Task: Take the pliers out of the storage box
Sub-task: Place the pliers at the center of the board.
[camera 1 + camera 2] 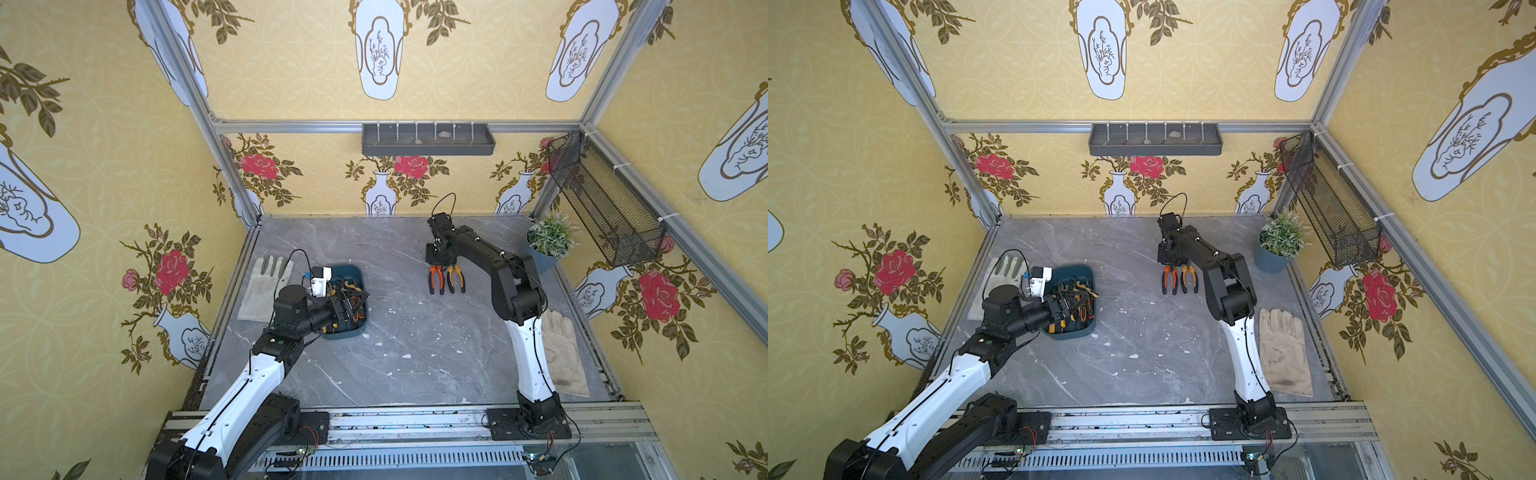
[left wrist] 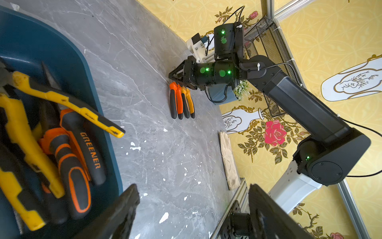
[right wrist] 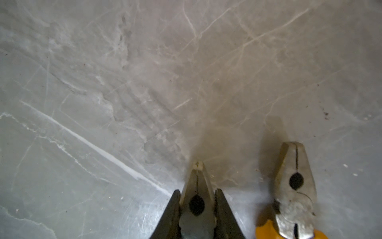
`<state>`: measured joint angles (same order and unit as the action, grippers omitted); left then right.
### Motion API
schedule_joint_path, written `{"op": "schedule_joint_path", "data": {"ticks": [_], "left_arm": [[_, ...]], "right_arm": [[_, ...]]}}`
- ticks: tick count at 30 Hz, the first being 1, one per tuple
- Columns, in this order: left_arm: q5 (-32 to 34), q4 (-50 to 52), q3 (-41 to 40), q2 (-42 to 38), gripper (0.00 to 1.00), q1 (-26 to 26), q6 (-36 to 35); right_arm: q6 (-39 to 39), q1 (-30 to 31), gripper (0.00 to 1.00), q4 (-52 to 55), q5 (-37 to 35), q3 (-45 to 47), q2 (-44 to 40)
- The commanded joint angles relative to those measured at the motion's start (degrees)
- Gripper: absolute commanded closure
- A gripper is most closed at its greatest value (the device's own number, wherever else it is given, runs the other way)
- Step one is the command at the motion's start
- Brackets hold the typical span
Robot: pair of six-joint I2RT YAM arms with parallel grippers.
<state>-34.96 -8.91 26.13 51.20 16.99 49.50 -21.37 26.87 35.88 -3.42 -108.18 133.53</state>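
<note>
The dark teal storage box [image 1: 351, 271] [image 1: 1079, 270] [image 2: 51, 51] stands at the table's left, with several yellow-and-black and orange-and-black pliers [image 2: 70, 165] heaped inside. My left gripper [image 1: 349, 309] [image 1: 1071, 307] [image 2: 193, 192] hovers over the box, open, nothing between its fingers. Two more pliers lie side by side at the table's middle back. My right gripper [image 1: 441, 262] [image 1: 1173, 262] [image 3: 197, 192] is shut on the metal head [image 3: 197, 204] of the orange-handled pliers [image 1: 436, 280] [image 2: 176, 101]. The yellow-orange pliers [image 1: 456, 279] [image 3: 294, 186] lie free beside them.
One pale work glove [image 1: 264, 291] lies left of the box, another [image 1: 565, 357] by the right arm's base. A potted plant [image 1: 548, 245] stands at the back right under a black mesh basket [image 1: 602, 203]. A grey tray [image 1: 428, 139] hangs on the back wall.
</note>
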Motion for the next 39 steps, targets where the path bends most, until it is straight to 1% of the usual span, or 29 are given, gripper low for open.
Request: {"op": "schedule_joint_path", "data": {"ticks": [1, 8, 16, 21, 23, 24, 31, 35, 39], "left_arm": [[-0.9, -0.8, 0.2, 0.0, 0.15, 0.0, -0.9], [-0.9, -0.7, 0.2, 0.0, 0.15, 0.0, -1.0], [-0.9, -0.7, 0.0, 0.0, 0.15, 0.0, -0.9], [-0.6, -0.7, -0.2, -0.5, 0.15, 0.0, -1.0], [-0.7, -0.7, -0.2, -0.4, 0.15, 0.0, -1.0], [-0.6, -0.7, -0.1, -0.4, 0.15, 0.0, -0.9], [-0.9, -0.4, 0.0, -0.8, 0.15, 0.0, -0.6], [-0.6, 0.4, 0.0, -1.2, 0.15, 0.0, -0.8], [1.7, 4.9, 1.6, -0.7, 0.16, 0.0, -2.3]], "right_arm": [[0.5, 0.1, 0.81, -1.1, 0.5, -0.9, 0.8], [0.7, 0.1, 0.80, -0.4, 0.2, -1.8, 1.6], [0.8, 0.4, 0.76, 0.4, -0.3, -2.2, 2.4], [0.8, 0.5, 0.71, 0.6, -0.9, -2.0, 2.5], [0.8, 0.5, 0.62, 0.8, -1.1, -2.0, 2.4], [0.9, 0.5, 0.61, 0.8, -1.2, -2.0, 2.4], [0.8, 0.5, 0.59, 0.4, -1.0, -2.0, 2.1], [1.7, 0.7, 0.57, 0.2, -2.9, -3.3, -0.3], [3.3, 1.0, 0.57, 1.3, -5.5, -5.4, -7.4]]}}
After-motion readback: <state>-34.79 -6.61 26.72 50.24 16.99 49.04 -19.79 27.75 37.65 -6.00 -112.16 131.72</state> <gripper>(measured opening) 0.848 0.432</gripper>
